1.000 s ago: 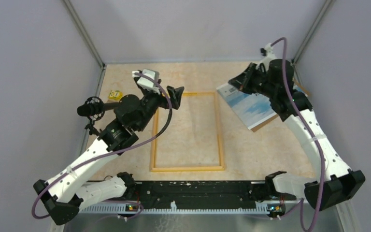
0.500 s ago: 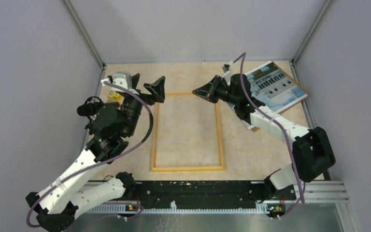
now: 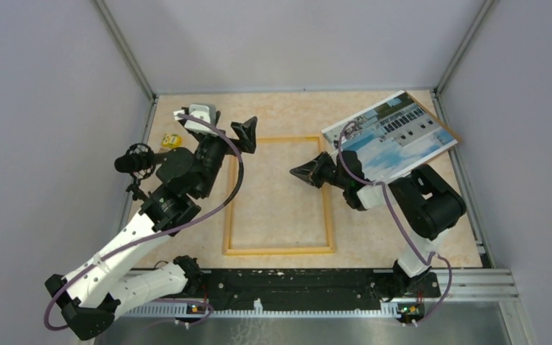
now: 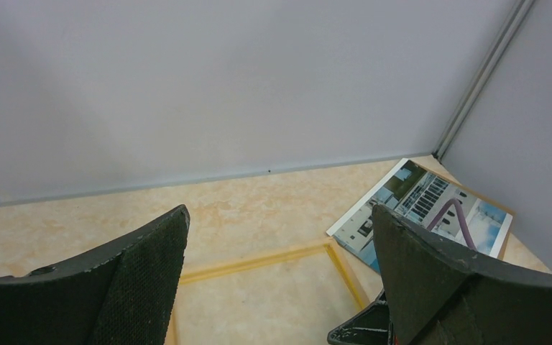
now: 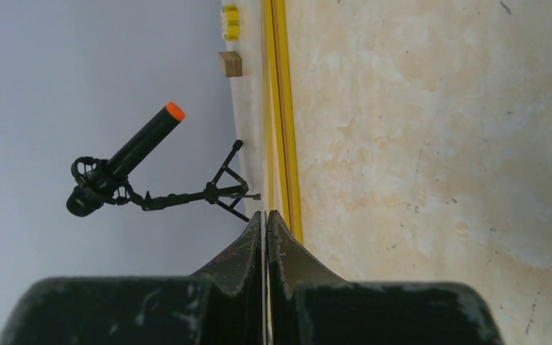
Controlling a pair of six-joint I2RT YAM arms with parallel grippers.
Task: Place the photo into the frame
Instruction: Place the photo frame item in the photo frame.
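The frame, a narrow yellow-orange rectangle, lies flat in the middle of the table. The photo, printed with a white building and blue water, lies face up at the back right, beyond the frame's far right corner. My right gripper is shut with nothing in it and points left over the frame's inside, near its right rail. In the right wrist view its jaws are pressed together beside the frame's rail. My left gripper hangs wide open above the frame's far left corner. The left wrist view shows the photo past its spread fingers.
A brown backing board lies under the photo, close to the right wall. A black microphone-like device with an orange tip stands on a small stand by the left wall, with a wooden block and a yellow piece nearby.
My right arm has folded down and its shut gripper has moved nearer, over the frame's inside. The photo now lies mostly uncovered at the back right. The left gripper has shifted slightly left.
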